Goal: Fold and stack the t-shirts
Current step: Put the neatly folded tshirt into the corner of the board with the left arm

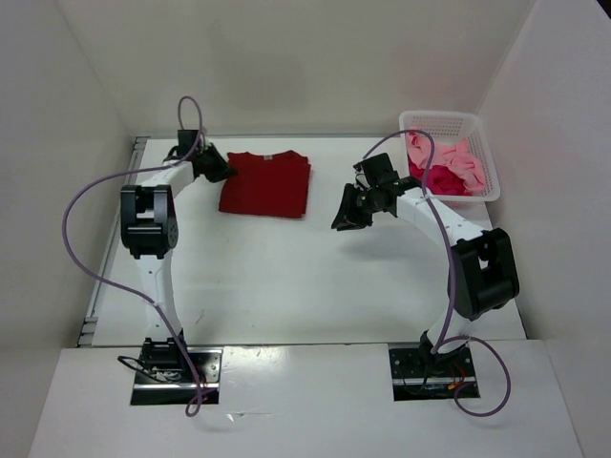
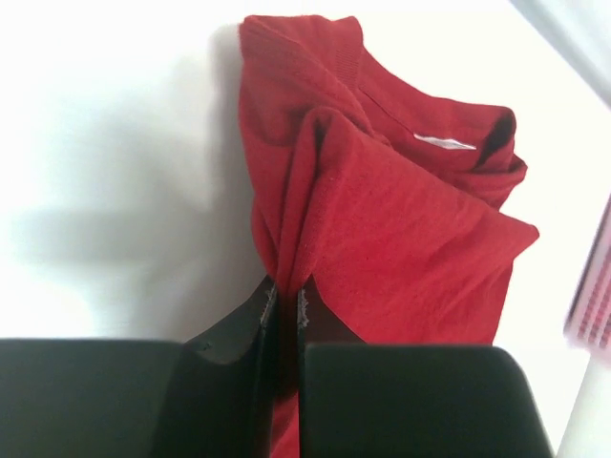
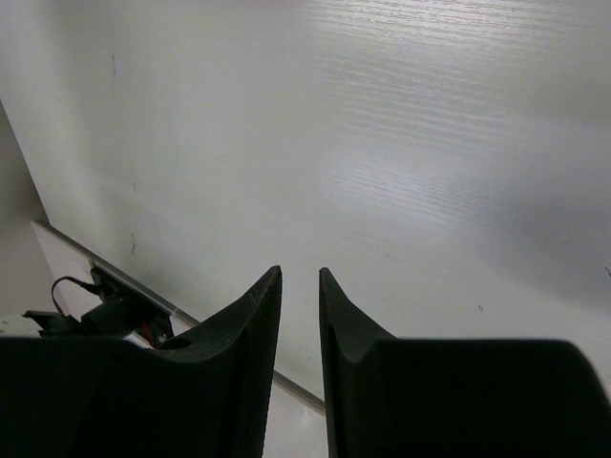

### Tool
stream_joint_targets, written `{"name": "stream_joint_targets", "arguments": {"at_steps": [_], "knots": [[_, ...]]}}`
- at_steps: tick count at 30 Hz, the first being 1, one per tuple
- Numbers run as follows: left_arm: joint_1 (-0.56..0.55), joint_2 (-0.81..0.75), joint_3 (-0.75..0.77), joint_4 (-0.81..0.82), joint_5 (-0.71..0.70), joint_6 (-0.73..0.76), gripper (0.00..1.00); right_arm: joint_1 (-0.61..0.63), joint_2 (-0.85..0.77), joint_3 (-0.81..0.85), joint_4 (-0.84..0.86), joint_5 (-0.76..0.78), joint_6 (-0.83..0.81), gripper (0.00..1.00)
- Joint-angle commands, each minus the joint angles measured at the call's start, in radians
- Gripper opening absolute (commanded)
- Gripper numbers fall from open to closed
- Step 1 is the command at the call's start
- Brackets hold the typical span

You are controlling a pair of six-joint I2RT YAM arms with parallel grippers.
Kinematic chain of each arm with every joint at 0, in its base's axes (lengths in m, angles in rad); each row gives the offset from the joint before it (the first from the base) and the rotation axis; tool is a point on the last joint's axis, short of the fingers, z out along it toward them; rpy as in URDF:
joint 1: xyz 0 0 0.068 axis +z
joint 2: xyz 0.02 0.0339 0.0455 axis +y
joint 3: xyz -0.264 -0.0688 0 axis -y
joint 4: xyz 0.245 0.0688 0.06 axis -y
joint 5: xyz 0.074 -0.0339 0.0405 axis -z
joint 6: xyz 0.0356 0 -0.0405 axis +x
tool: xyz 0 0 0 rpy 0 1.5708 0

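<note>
Left gripper at the left edge of the dark red t-shirt, jaws pinching a raised fold of its cloth. The shirt lies folded at far centre-left of the table. Right gripper hangs above bare tabletop, jaws narrowly parted, nothing between them. Far right, the white basket holds the light pink t-shirt and the crimson t-shirt in a crumpled heap.
</note>
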Motion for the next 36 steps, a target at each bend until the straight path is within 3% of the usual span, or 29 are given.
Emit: {"name": "stream_joint_targets", "arguments": {"at_steps": [1, 6, 7, 9, 10, 14, 17, 22, 27, 32, 33, 34, 36], "knots": [[0.163, -0.077, 0.035, 0.001, -0.061, -0.007, 0.04, -0.007, -0.025, -0.001, 0.039, -0.024, -0.007, 0.28], [0.316, -0.138, -0.046, 0.026, -0.138, -0.066, 0.09, -0.007, -0.006, 0.017, 0.039, -0.034, -0.025, 0.28], [0.335, -0.147, -0.064, 0.038, -0.152, -0.083, 0.14, -0.007, -0.006, 0.017, 0.029, -0.034, -0.034, 0.28], [0.384, -0.170, -0.110, 0.081, -0.152, -0.137, 0.35, -0.007, -0.006, 0.017, 0.029, -0.043, -0.034, 0.28], [0.397, -0.170, -0.141, 0.081, -0.138, -0.151, 0.60, -0.007, -0.006, 0.017, 0.029, -0.043, -0.034, 0.28], [0.407, -0.240, -0.250, 0.104, -0.129, -0.151, 1.00, -0.007, -0.006, 0.008, 0.029, -0.043, -0.043, 0.34], [0.407, -0.316, -0.336, 0.130, -0.129, -0.162, 1.00, -0.007, -0.015, 0.008, 0.029, -0.043, -0.043, 0.42], [0.407, -0.530, -0.536, 0.121, -0.264, -0.198, 1.00, -0.007, -0.015, 0.008, 0.039, -0.043, -0.031, 0.53], [0.407, -0.733, -0.637, 0.112, -0.402, -0.223, 1.00, -0.007, 0.006, 0.031, 0.040, -0.023, -0.022, 0.54], [0.407, -0.805, -0.646, 0.103, -0.425, -0.200, 0.96, -0.007, 0.015, 0.086, 0.009, -0.003, -0.040, 0.54], [0.407, -0.814, -0.657, 0.103, -0.425, -0.187, 0.90, -0.007, 0.015, 0.087, -0.001, -0.003, -0.040, 0.53], [0.407, -0.828, -0.667, 0.103, -0.390, -0.186, 0.67, -0.007, 0.015, 0.096, -0.001, -0.003, -0.040, 0.46], [0.387, -0.839, -0.687, 0.103, -0.357, -0.167, 0.41, -0.007, 0.003, 0.096, -0.001, -0.003, -0.040, 0.34]]}}
